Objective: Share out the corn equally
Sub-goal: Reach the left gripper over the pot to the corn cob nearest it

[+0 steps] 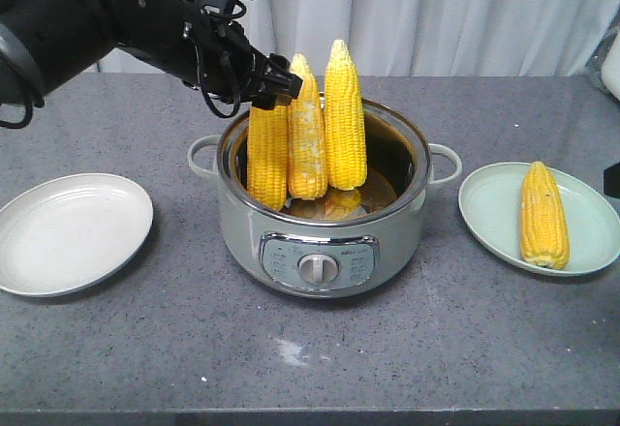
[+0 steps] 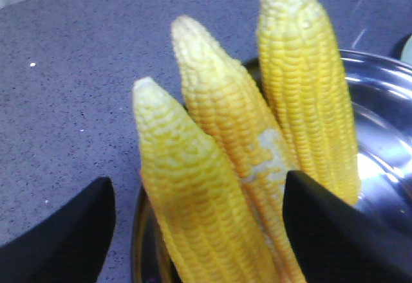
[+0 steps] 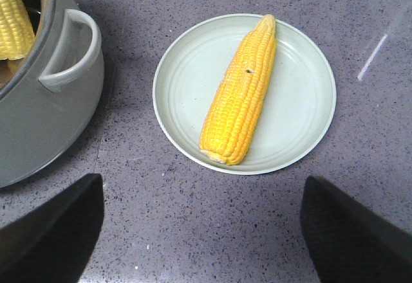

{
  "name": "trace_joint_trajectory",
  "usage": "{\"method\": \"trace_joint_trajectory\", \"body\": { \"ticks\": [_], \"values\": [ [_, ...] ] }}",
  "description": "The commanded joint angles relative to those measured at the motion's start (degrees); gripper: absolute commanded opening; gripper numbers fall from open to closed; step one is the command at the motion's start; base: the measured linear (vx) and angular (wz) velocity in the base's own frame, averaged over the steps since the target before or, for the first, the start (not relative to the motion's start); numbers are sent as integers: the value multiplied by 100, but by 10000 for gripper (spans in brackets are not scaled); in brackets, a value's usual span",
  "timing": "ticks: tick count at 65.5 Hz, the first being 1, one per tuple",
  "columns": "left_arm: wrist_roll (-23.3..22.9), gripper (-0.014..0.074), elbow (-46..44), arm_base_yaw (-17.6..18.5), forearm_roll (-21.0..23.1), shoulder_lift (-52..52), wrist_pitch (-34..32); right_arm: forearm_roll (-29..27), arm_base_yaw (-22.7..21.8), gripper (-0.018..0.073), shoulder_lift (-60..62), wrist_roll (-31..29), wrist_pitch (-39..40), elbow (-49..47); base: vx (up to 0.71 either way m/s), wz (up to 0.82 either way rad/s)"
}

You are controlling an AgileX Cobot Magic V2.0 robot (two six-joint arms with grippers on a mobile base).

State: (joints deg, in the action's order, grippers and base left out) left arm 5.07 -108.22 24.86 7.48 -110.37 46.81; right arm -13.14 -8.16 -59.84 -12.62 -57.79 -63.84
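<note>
Three cobs of corn stand upright in the grey cooking pot [image 1: 242, 223]: a left cob [image 1: 267, 160], a middle cob [image 1: 306, 140] and a right cob [image 1: 345, 121]. More corn [image 1: 341, 201] lies low in the pot in front of them. My left gripper [image 1: 278, 82] is open at the pot's back left rim. Its fingers straddle the tip of the left cob [image 2: 193, 186] without closing on it. A fourth cob [image 3: 239, 90] lies alone on the green plate [image 3: 302, 122]. My right gripper [image 3: 201, 186] is open and holds nothing, above the bare table just in front of that plate.
An empty white plate [image 1: 73, 232] lies at the left of the pot. The pot has side handles [image 3: 77, 51] and a front dial [image 1: 317, 268]. A white curtain hangs behind the grey speckled table [image 1: 387, 349].
</note>
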Motion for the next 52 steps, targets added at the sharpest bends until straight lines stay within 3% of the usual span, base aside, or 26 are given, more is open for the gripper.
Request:
{"method": "trace_joint_trajectory", "body": {
  "ticks": [1,36,52],
  "values": [
    [-220,517,-198,25,-143,248,-423,-93,-14,594,82,-77,272,-130,0,0],
    [-220,509,-198,25,-121,-31,-691,-99,-14,594,82,-77,289,-130,0,0],
    [-220,372,-198,25,-121,-31,-682,-99,-14,594,82,-77,289,-130,0,0]
  ]
}}
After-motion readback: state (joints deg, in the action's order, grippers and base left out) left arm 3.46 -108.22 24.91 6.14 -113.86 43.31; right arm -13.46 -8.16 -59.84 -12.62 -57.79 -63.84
